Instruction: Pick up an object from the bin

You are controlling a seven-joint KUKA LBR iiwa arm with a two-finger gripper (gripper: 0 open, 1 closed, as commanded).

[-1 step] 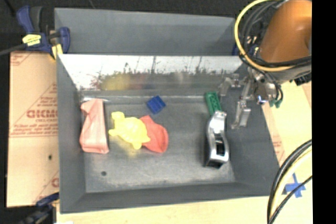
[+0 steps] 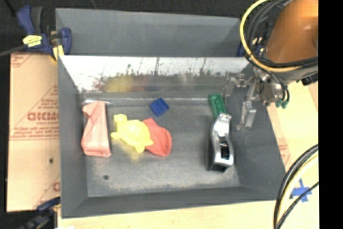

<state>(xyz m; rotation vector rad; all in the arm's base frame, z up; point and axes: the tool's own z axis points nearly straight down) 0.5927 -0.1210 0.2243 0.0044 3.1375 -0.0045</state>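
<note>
Grey metal bin (image 2: pixel 161 190): the end effector (image 2: pixel 242 113) hangs by its right wall, fingers apart and empty, just beside a green block (image 2: pixel 216 105) and a silver-and-black stapler-like tool (image 2: pixel 221 143).

Bin (image 2: pixel 71 147) holds six items: one pink pouch (image 2: pixel 96 129), one yellow soft toy (image 2: pixel 130 134), one red cloth (image 2: pixel 159 138), one blue block (image 2: pixel 158 107), one green piece (image 2: pixel 216 104), one silver-and-black stapler (image 2: pixel 221 143).

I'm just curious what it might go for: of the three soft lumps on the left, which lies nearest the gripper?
The red lump, rightmost of the three, is nearest the gripper; the yellow one sits beside it, the pink one farthest left.
</note>
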